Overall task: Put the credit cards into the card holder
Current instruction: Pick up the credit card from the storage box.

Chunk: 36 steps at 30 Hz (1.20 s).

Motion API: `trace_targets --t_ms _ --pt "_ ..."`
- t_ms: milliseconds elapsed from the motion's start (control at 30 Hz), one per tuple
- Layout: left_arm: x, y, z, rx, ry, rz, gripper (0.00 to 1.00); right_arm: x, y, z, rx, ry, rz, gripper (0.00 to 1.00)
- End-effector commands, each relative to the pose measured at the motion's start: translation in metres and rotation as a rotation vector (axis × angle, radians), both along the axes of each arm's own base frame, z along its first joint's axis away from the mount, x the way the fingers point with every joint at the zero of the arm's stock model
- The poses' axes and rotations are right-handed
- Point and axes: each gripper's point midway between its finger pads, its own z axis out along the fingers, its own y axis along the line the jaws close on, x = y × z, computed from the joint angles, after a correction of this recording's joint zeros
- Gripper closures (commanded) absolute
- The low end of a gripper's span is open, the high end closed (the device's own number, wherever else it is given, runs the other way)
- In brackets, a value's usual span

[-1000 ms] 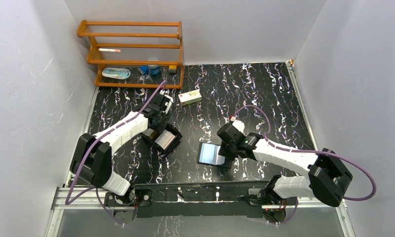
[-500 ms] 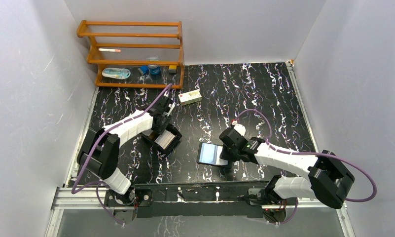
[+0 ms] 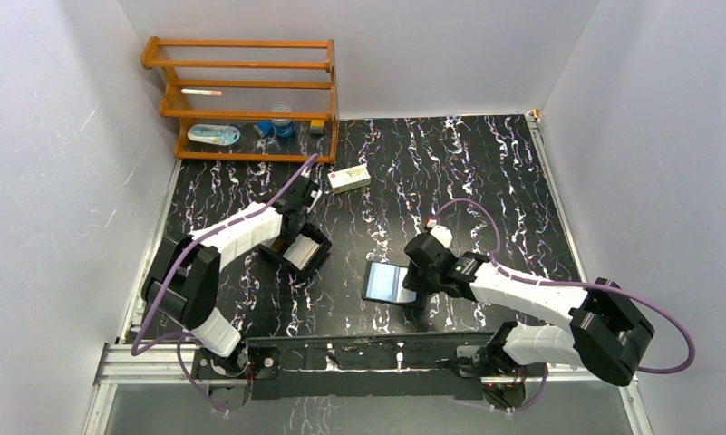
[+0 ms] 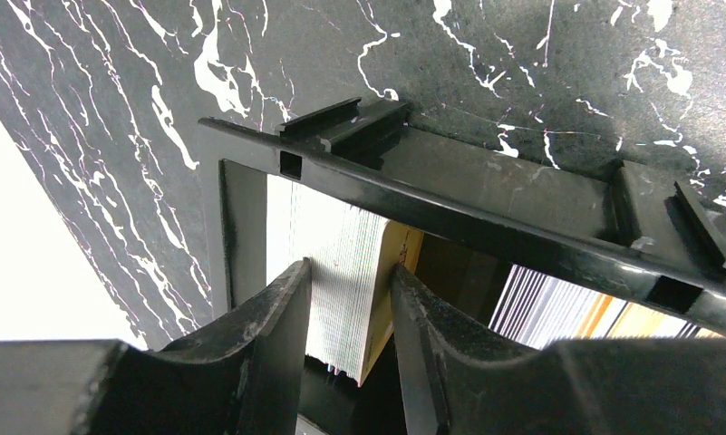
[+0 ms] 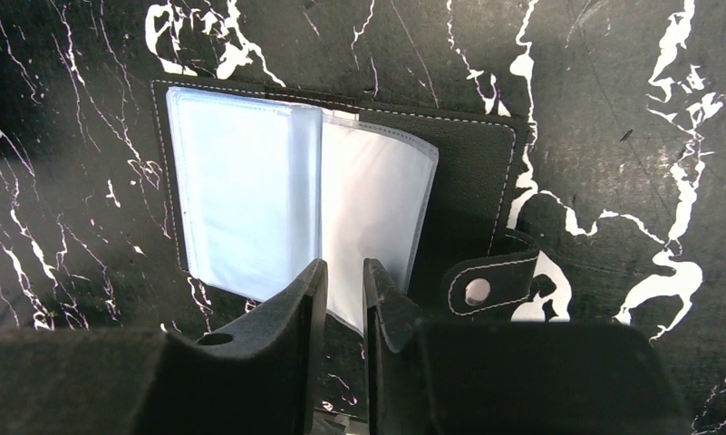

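The step in hand is judged to be the pick-up of cards. The left gripper [image 4: 350, 272] is straddling part of the stack of credit cards [image 4: 336, 236], which is standing on edge inside the black hinged box [image 4: 486, 231] at the left of the table [image 3: 450, 172]. Its jaws are sitting close against both faces of that portion, but a firm clamp cannot be confirmed. The card holder [image 5: 468, 172] is lying open and flat in front of the right arm, well apart from the box, with its snap tab [image 5: 475, 281] lying at its outer edge. The right gripper [image 5: 343, 265] is reaching over the near edge of a raised clear sleeve [image 5: 377, 199], both fingers above it; it is not pinching the sleeve. The next move is calling for a straight lift, since the box rim is running just beside the fingers and the remaining cards are crowding the pocket. Between box and holder the table is offering open travel room. The cream carton [image 3: 349, 178] and the wooden rack [image 3: 241, 100] are standing well back from that path.
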Motion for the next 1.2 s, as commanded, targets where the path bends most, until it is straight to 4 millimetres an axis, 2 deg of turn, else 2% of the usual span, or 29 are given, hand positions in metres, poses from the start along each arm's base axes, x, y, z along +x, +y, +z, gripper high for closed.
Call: trace_targets --t_ms 0,233,533,600,767,900,1033,1167 --pt "0.003 0.002 0.014 0.005 -0.025 0.010 0.66 0.005 0.003 0.007 0.029 -0.032 -0.002 0.71" --pt "0.005 -0.003 0.023 -0.009 -0.031 0.002 0.73 0.006 0.005 0.009 0.042 -0.035 0.003 0.70" --pt "0.002 -0.001 0.020 0.007 -0.013 0.002 0.84 0.006 0.006 0.008 0.041 -0.032 0.006 0.70" --pt "0.001 -0.005 0.025 -0.002 -0.016 0.003 0.86 0.006 0.006 0.009 0.041 -0.033 0.008 0.70" --pt "-0.007 -0.021 0.035 -0.078 0.025 0.007 0.99 0.006 0.008 0.010 0.051 -0.038 0.016 0.69" --pt "-0.019 -0.032 0.034 -0.148 0.082 0.040 1.00 0.005 0.014 0.014 0.077 -0.038 0.039 0.68" --pt "-0.026 -0.036 0.039 -0.188 0.104 0.085 1.00 0.003 0.023 0.027 0.144 -0.059 0.079 0.66" --pt "-0.029 -0.045 0.053 -0.265 0.089 0.106 1.00 0.003 0.037 0.054 0.255 -0.119 0.125 0.64"
